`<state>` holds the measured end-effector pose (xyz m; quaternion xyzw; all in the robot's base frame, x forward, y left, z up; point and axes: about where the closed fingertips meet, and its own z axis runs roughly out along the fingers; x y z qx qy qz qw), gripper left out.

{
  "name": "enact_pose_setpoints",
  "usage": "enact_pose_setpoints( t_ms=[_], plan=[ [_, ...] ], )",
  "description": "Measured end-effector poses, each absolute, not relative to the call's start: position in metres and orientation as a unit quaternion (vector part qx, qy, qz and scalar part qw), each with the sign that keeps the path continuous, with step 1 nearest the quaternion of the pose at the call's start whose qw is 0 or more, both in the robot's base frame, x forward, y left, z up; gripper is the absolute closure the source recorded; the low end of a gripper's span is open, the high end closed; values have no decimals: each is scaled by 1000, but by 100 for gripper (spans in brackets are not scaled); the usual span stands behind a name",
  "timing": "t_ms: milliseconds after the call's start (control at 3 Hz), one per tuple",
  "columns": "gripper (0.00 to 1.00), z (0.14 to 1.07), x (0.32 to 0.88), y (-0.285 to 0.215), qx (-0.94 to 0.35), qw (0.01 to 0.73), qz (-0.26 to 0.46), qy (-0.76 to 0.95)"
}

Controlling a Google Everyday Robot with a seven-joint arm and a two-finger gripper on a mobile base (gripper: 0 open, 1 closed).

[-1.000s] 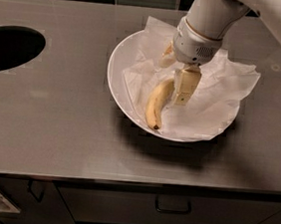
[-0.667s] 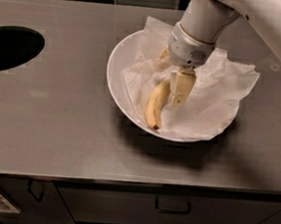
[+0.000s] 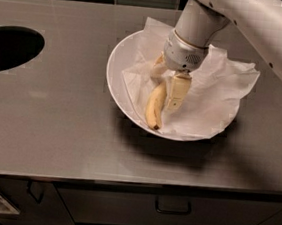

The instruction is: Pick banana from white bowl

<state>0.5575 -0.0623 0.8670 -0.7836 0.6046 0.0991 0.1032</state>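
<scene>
Camera view.
- Gripper (image 3: 164, 92): I see it a little further left and lower than a second ago, down inside the white bowl (image 3: 117, 57). Jaws are apart, one on each side of the banana (image 3: 154, 110) at its upper end.
- Banana: unmoved, lying on the paper (image 3: 213, 92) in the bowl.
- Surface (image 3: 54, 120): carries the bowl.
- Status: grasp lined up, I judge; not yet closed.

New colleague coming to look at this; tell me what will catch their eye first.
A large white bowl in the middle of the steel counter, lined with crumpled white paper, holds a yellow banana. The robot's gripper hangs in the bowl at the banana's upper end, its arm entering from the upper right. A dark round opening lies in the counter at far left.
</scene>
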Motion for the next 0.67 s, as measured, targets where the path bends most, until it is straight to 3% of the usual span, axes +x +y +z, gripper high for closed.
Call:
enact_pose_setpoints(
  t_ms=[333,667],
  plan=[
    [34,867,557,-62,-784,103,99,605],
    [35,867,555,-66,-781,101,98,609]
  ],
)
